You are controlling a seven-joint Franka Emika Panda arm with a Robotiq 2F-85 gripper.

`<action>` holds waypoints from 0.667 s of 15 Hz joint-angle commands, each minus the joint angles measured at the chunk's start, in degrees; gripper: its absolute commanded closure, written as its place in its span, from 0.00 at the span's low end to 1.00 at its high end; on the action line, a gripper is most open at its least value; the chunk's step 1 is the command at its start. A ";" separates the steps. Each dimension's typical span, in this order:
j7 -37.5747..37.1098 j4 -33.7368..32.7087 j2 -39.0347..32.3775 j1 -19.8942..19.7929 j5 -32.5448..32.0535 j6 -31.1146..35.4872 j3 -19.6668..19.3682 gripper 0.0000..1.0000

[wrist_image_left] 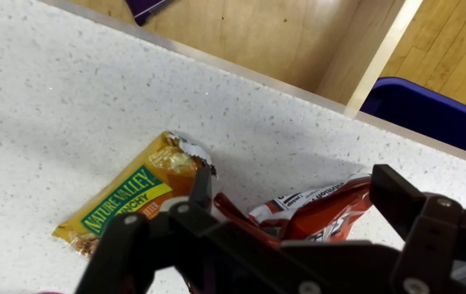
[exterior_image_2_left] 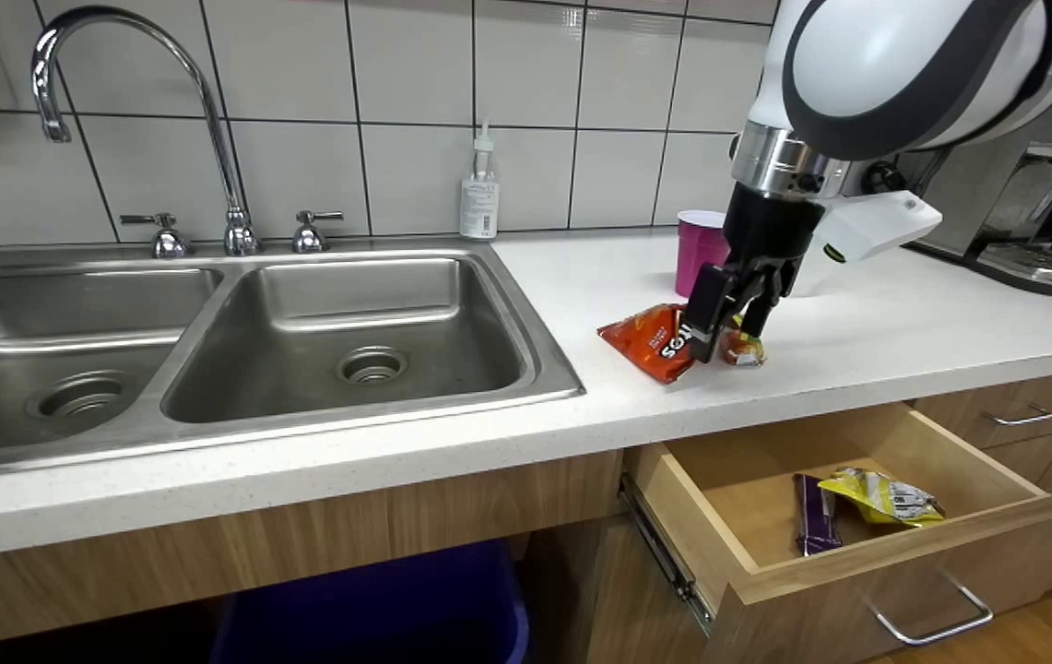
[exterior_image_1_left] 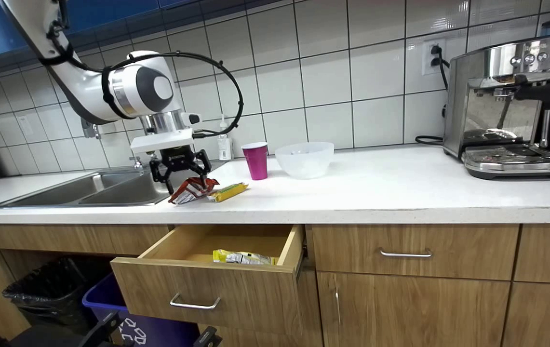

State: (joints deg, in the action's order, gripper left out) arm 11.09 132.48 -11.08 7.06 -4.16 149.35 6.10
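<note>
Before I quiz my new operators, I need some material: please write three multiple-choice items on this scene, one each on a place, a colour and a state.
1. Where does the red packet lie?
A) in the sink
B) on the counter
C) inside the bowl

2. What colour is the cup?
A) pink
B) green
C) yellow

3. How does the gripper stand?
A) shut
B) out of view
C) open

Key:
1 B: both exterior views show it there.
2 A: its pink side shows in both exterior views.
3 C: in the wrist view its fingers are apart, with part of the red packet between them.
</note>
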 commanded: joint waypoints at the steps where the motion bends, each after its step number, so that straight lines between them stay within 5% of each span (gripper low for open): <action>1: 3.87 0.73 3.25 -2.01 2.27 -1.42 0.81 0.00; 10: 10.28 -7.63 0.13 -3.04 8.26 -1.11 1.25 0.00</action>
State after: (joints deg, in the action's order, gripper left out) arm 17.53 128.90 -8.64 5.38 1.36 149.36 6.09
